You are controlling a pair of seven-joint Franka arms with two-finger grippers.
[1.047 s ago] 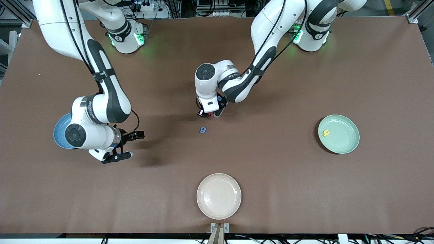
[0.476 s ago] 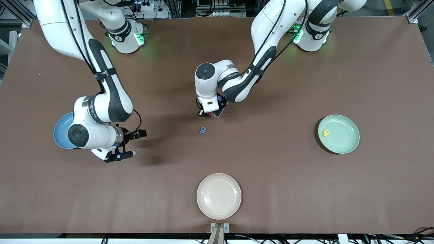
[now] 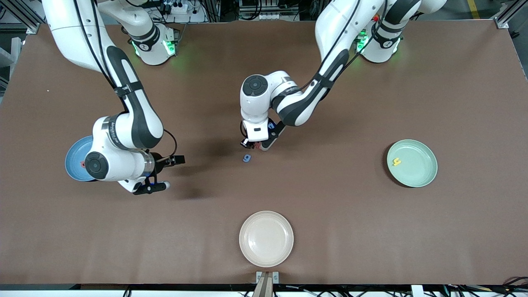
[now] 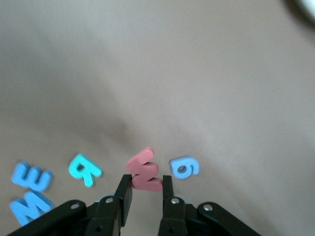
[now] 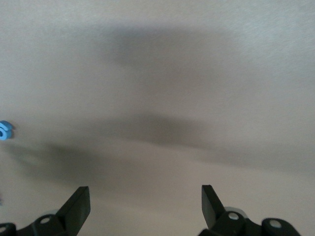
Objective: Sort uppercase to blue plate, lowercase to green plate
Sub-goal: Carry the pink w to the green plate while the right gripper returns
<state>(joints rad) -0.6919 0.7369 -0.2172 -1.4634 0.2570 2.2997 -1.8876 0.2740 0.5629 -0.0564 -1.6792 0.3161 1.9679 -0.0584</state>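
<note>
The left gripper has risen slightly, pinching the flat red w. Only its wrist view shows the teal R alongside. The right gripper hangs spread over bare table.

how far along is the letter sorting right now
Done: a yellow letter lies in the green plate, and something red shows in the blue plate, mostly hidden by the right arm.
In hand: the left end effector is shut on the red w at mid-table.
Left: the blue g, teal R and two more blue letters lie on the table. The right end effector hangs open beside the blue plate.
</note>
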